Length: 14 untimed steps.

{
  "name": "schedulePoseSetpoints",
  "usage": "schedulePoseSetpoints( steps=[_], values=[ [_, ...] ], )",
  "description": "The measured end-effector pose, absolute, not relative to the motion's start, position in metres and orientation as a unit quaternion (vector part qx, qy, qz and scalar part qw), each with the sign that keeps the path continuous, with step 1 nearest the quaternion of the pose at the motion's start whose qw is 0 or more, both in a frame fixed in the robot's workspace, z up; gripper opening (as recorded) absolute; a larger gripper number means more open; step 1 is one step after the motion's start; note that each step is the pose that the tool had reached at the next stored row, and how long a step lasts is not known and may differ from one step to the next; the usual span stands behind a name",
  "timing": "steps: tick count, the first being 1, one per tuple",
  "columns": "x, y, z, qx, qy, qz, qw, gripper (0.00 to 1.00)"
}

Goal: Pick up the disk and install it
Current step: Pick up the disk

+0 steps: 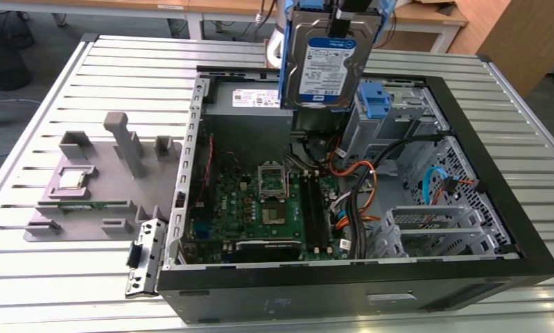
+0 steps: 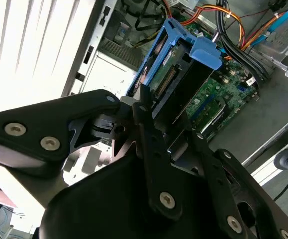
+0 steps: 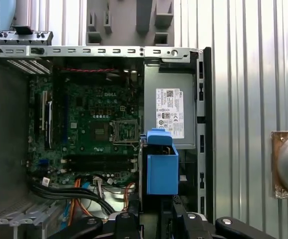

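The disk, a silver drive with a white-and-blue label in a blue carrier frame, hangs upright above the back of the open computer case. My gripper is shut on its upper edge. In the second wrist view my black fingers clamp the disk from both sides, with the motherboard below it. In the first wrist view the blue carrier shows end-on beside the power supply.
Inside the case lie the motherboard, loose orange and black cables, and a drive bay with a blue bracket. A grey fixture stands on the slatted metal table at the exterior view's left.
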State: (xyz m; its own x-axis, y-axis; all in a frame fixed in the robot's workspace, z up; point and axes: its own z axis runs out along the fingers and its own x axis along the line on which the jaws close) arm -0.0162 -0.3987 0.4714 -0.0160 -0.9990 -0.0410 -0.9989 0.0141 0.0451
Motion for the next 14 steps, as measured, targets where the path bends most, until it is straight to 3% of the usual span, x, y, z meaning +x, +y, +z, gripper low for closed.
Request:
schedulePoseSetpoints(
  steps=[14],
  values=[
    [-0.016,-0.434,0.471,0.701,-0.712,-0.027,0.005,0.35]
  ],
)
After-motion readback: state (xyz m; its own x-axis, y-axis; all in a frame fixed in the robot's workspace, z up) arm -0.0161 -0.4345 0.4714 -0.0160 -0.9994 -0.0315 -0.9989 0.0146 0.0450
